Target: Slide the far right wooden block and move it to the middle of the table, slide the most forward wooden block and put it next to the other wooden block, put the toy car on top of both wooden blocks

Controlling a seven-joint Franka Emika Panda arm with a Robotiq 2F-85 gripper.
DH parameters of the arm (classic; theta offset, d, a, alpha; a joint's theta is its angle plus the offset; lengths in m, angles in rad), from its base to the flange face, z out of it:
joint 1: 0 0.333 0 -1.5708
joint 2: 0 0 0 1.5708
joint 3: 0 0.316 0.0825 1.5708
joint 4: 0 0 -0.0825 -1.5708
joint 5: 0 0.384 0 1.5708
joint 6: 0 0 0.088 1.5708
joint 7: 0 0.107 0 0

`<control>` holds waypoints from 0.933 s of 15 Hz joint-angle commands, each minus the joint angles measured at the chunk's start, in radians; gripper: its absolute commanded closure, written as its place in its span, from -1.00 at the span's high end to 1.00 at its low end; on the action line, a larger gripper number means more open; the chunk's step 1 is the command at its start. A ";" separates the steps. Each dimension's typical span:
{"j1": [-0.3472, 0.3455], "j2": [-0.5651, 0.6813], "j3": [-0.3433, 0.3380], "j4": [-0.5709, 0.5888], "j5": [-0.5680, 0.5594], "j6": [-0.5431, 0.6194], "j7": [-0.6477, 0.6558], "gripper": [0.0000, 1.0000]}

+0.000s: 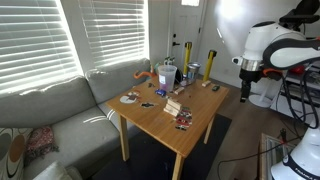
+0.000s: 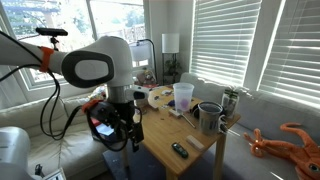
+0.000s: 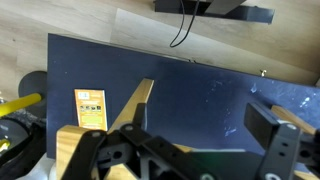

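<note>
Gripper (image 2: 130, 142) hangs beside table (image 2: 165, 133) edge.

The table (image 1: 205, 108) is honey-coloured wood, its top smooth with a light satin sheen where window light falls along the far edge. The arm (image 2: 95, 65) wears shells that look like glossy white plastic, while the gripper (image 3: 175, 140) is matt black; plastic or metal cannot be told. Toward the table's window-side edge stands a clear plastic cup (image 2: 183, 97) and just beside it a dark mug (image 2: 209, 117) with a dull metallic look. The sofa (image 1: 50, 105) is grey matt cloth. The orange octopus toy (image 2: 292, 140) looks like soft plush. In the wrist view, the rug (image 3: 210, 90) is dark blue and matt, lying on pale wood floor planks (image 3: 80, 25).
</note>
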 commanded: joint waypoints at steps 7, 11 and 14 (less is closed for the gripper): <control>-0.061 0.197 -0.196 0.192 0.148 0.188 -0.016 1.00; -0.082 0.183 -0.174 0.175 0.138 0.181 -0.024 1.00; -0.082 0.195 -0.174 0.183 0.139 0.182 -0.023 1.00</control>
